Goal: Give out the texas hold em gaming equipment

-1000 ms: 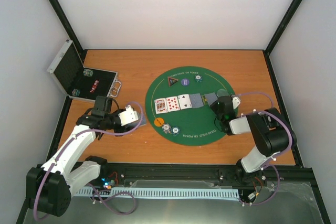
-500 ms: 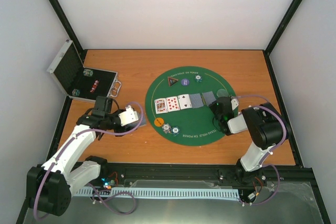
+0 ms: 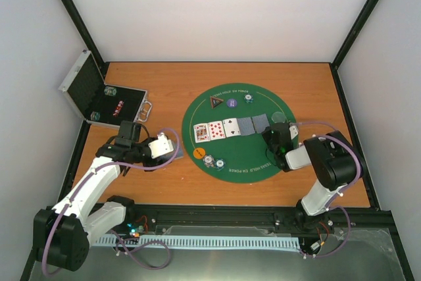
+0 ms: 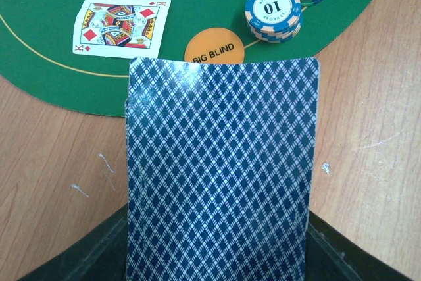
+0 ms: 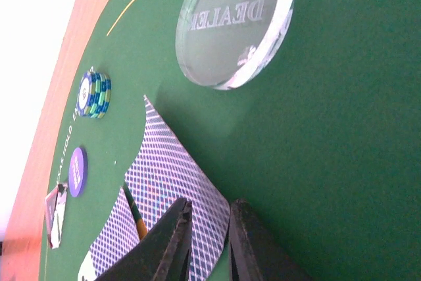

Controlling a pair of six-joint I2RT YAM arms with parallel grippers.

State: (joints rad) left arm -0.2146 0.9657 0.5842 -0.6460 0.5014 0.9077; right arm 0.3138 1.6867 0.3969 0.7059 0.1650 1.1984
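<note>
**Right gripper** point(image 5: 209, 215): at the bottom centre of the right wrist view, over the near corner of a face-down card point(image 5: 168, 172) lying on the green mat point(image 5: 342, 136). The jaws stand a narrow gap apart. The card's pattern shows in that gap, which looks wider than a card is thick, so the card is judged released rather than clamped. It lies at the right end of the dealt row, below the clear DEALER disc point(image 5: 230, 24) and apart from it.

**Left gripper** point(image 3: 163, 145): over bare worktop point(image 4: 375, 110), left of the mat. Its jaws show at both side edges of the held cards point(image 4: 220, 169), which fill the lower centre of the left wrist view, clear of the wood. They are judged part open, holding them. Whether this is one card or several cannot be told.

**Risks:**
- With so small a gap, the corner may cling to a pad and lift or skew as the arm rises.
- A sideways exit could shove the card into the second face-down card point(image 5: 108, 248) just beside it.
- If several cards are held, they may fan or slip.
</note>
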